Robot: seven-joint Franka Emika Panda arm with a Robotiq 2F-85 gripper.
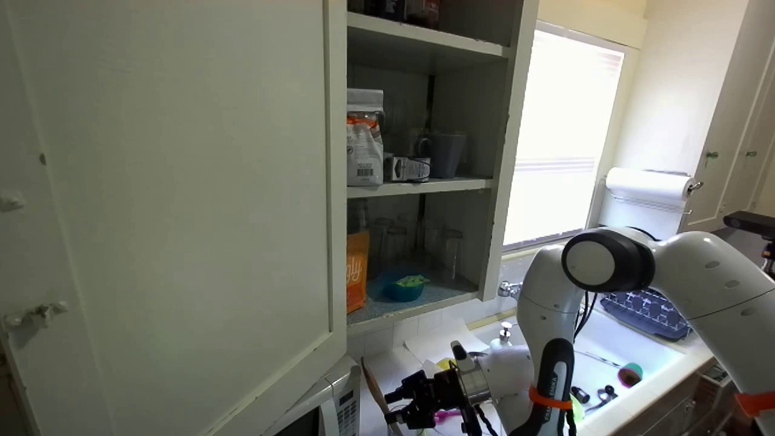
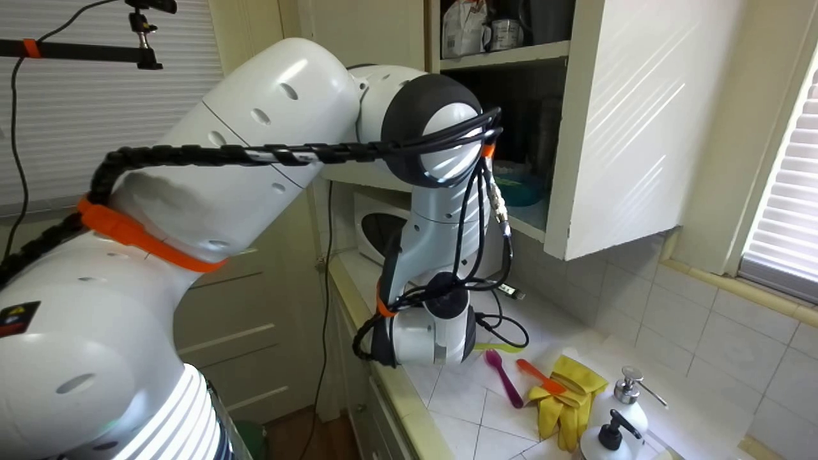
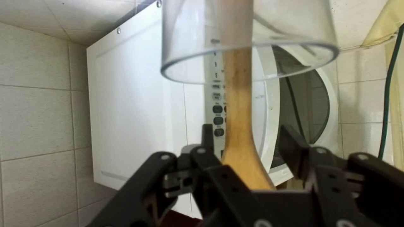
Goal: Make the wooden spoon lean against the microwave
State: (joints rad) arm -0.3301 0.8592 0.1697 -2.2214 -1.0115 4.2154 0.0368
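Two fingers (image 3: 207, 136) of the gripper (image 3: 247, 135) stand apart, the spoon (image 3: 239, 107) running between them with a gap showing on either side in the wrist view. Its broad end lies nearest the gripper, while the handle reaches into a clear glass (image 3: 189, 41). In an exterior view the spoon stands tilted just beside the microwave (image 1: 331, 412); whether the two touch, I cannot tell.

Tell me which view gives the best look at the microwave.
The wrist view: the microwave shows largest there, with keypad and dark door window, though the wooden spoon crosses in front. In an exterior view, only its keypad end shows past a cupboard door; in an exterior view, part of its front shows behind the forearm.
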